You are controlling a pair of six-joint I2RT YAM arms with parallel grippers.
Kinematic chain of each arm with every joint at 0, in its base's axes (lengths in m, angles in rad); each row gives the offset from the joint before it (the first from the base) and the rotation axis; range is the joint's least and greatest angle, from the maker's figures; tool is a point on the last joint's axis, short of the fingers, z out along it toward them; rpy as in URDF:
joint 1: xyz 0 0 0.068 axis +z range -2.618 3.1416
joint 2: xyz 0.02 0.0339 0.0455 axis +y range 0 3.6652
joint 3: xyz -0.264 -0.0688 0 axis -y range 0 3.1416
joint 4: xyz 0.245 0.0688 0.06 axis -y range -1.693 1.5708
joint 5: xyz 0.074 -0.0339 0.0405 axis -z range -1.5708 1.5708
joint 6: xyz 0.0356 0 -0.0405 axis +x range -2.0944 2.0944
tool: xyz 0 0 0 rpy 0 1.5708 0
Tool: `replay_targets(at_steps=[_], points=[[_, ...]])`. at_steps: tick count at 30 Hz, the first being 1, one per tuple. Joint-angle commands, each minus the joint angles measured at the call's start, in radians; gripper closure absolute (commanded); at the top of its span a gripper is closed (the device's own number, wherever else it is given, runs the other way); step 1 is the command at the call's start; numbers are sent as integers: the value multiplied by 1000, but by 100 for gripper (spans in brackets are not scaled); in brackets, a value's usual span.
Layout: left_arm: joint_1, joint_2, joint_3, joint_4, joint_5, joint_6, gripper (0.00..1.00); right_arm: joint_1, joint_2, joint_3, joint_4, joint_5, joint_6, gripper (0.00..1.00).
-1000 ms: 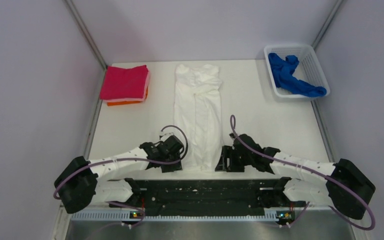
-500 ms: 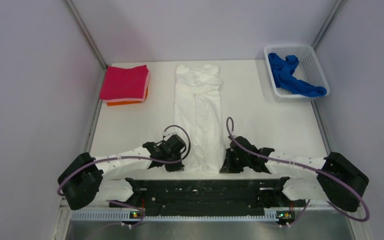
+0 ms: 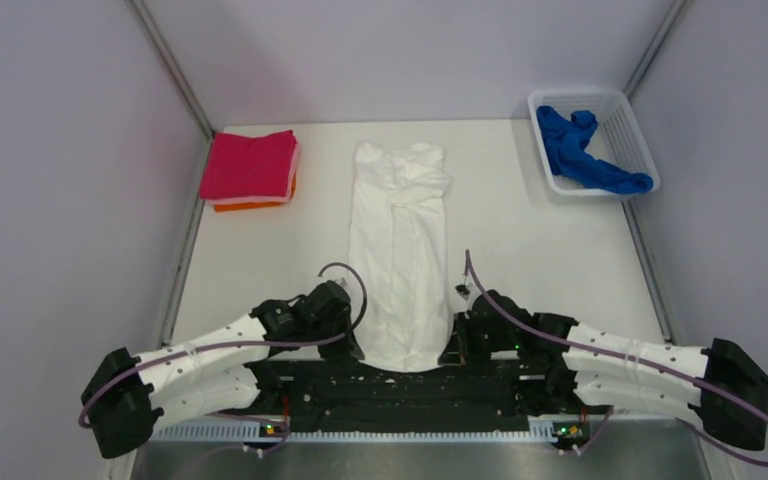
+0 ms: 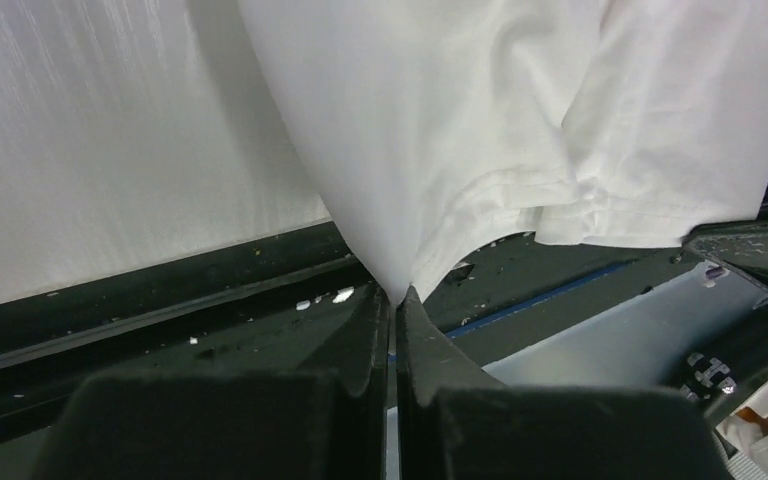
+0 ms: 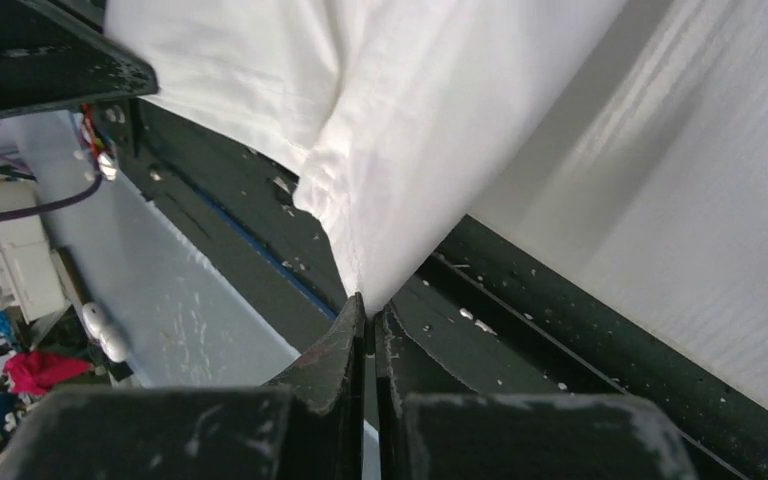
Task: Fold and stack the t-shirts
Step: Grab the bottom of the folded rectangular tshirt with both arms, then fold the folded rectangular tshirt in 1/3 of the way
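White soft cloth t-shirt (image 3: 400,250), folded into one long strip, lies down the middle of the white bench (image 3: 250,260), from near the far edge to the near edge. Its bottom hem hangs a little over the near edge. The left black two-finger gripper (image 4: 393,300) is pinched tight on the hem's left corner. The right black two-finger gripper (image 5: 368,305) is pinched tight on the hem's right corner. A folded magenta t-shirt (image 3: 250,163) sits on a folded orange t-shirt (image 3: 250,206) in the far left corner. A crumpled royal-blue t-shirt (image 3: 585,150) lies inside a white plastic mesh basket (image 3: 628,130) in the far right corner.
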Motion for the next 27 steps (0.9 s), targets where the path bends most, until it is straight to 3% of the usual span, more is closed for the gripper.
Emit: replay_targets(at_steps=[1,4,9,14,27], points=[[-4,-34,71,37,-50,18,100,-7,-38,92,-5,61,-30,100],[12,1,147,53,-210,69,100,-111,9,123,61,84,-92,100],[143,163,274,103,-268,127,100,-289,103,174,242,0,-189,100],[328,342,400,162,-241,131,100,-426,267,313,289,14,-281,100],[466,677,730,140,-289,267,100,-614,663,553,449,-104,-333,100]])
